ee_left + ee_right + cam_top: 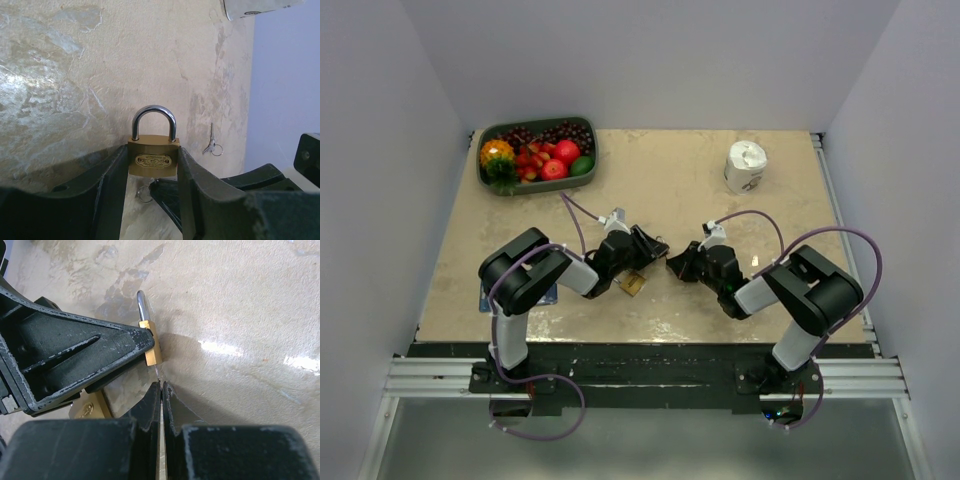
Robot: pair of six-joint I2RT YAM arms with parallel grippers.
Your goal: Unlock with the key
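Note:
A brass padlock [152,159] with a steel shackle [154,112] stands upright between the fingers of my left gripper [152,149], which is shut on its body. The right wrist view shows the same padlock [153,344] edge-on against the left finger [90,352]. My right gripper [161,384] is shut on the key [157,372]. Only a thin silvery sliver of it shows, running from the fingertips up to the padlock's underside. From the left wrist, the key's ring [144,193] hangs just under the padlock. In the top view both grippers [655,247] [673,263] meet at mid-table.
A second brass padlock [633,284] lies on the table under the left arm. Spare keys on a ring [211,143] lie to the right. A tray of fruit [537,153] sits at the back left and a white roll [746,166] at the back right.

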